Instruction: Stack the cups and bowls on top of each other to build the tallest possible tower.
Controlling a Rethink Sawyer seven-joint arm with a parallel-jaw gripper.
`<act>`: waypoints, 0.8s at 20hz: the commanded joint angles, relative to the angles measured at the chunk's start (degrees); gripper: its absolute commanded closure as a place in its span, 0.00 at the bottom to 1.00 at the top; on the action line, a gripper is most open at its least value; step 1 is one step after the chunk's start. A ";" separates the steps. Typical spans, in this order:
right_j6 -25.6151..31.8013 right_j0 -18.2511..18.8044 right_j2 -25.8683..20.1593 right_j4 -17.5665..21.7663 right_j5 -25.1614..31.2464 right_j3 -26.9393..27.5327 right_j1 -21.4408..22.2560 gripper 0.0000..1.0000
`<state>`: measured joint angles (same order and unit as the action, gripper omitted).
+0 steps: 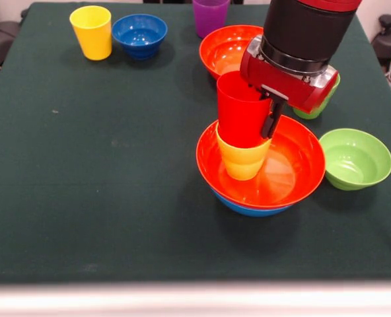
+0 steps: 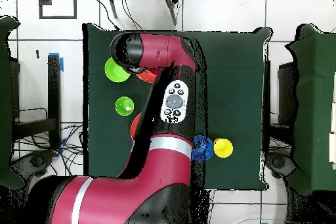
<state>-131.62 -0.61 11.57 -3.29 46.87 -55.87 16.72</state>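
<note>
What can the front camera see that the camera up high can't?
Only the front view shows the tower, the red cup sitting in the yellow-orange cup, the purple cup and the gripper at the red cup. Only the overhead view shows the arm's button panel and the floor around the table. Both show the yellow cup, the dark blue bowl and the lime green bowl.

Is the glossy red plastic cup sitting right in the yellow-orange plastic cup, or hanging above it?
Touching. In the front view the red cup is nested in the yellow-orange cup, with no gap at the rim. The overhead view hides both under the arm.
</note>
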 commanded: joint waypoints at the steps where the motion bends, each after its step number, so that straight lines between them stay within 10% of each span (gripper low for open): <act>1: 5.73 0.12 -6.26 3.60 -1.53 -5.33 -0.24 1.00; 5: 7.04 0.46 -6.87 3.92 -2.14 -5.50 -0.10 1.00; 6: 7.35 0.67 -7.20 3.93 -2.16 -5.43 -0.09 0.00; 16: 10.21 2.14 -9.26 4.16 1.03 -3.68 -0.40 0.00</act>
<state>-131.62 0.01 9.49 -3.10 46.54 -56.11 16.92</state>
